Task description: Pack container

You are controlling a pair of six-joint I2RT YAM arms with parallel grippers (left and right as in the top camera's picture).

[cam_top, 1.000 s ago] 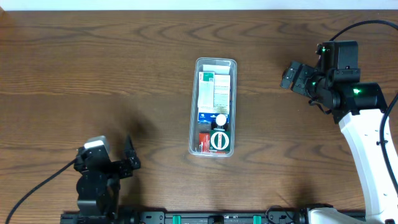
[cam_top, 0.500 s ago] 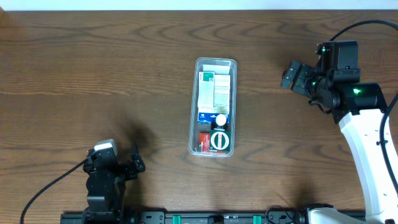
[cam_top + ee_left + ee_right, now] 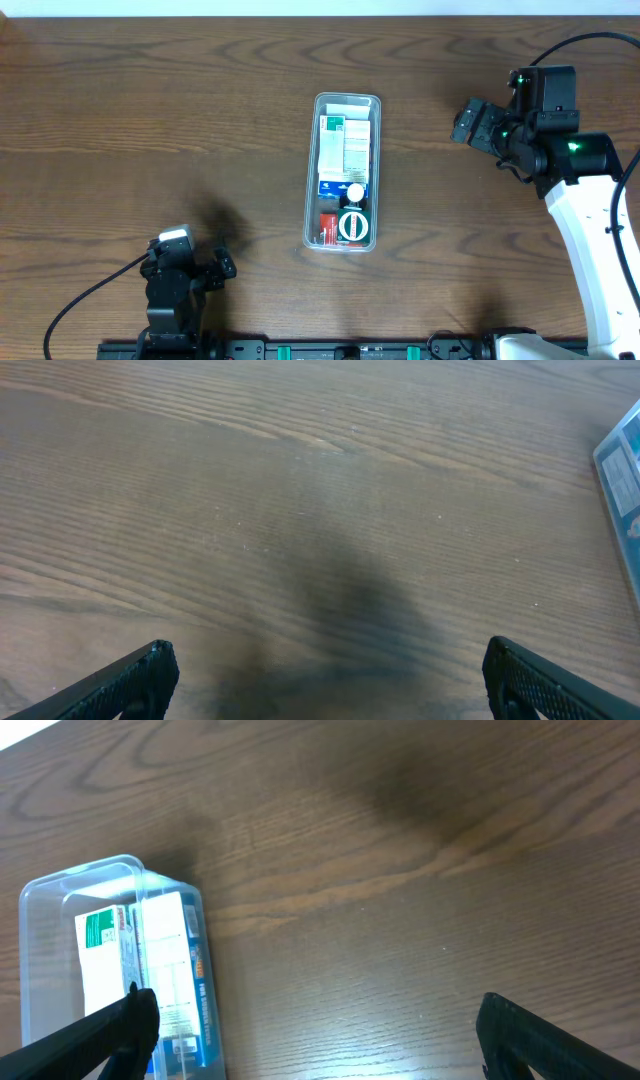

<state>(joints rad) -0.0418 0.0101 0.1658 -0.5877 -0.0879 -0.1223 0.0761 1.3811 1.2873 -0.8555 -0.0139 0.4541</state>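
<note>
The clear plastic container (image 3: 343,172) stands in the middle of the table, filled with white-and-green boxes, a blue box, a red item and a square green box with a round white logo. It also shows in the right wrist view (image 3: 110,970) at the lower left, and its edge shows in the left wrist view (image 3: 622,470) at the right. My left gripper (image 3: 222,263) is open and empty near the table's front edge, left of the container; its fingers are wide apart in the left wrist view (image 3: 325,675). My right gripper (image 3: 466,122) is open and empty, right of the container's far end (image 3: 315,1035).
The brown wooden table (image 3: 150,120) spreads all round the container. A black rail (image 3: 330,350) runs along the front edge. The white right arm (image 3: 590,230) reaches along the right side.
My left arm has come down toward the table and turned a little. The right arm and the container have not moved.
</note>
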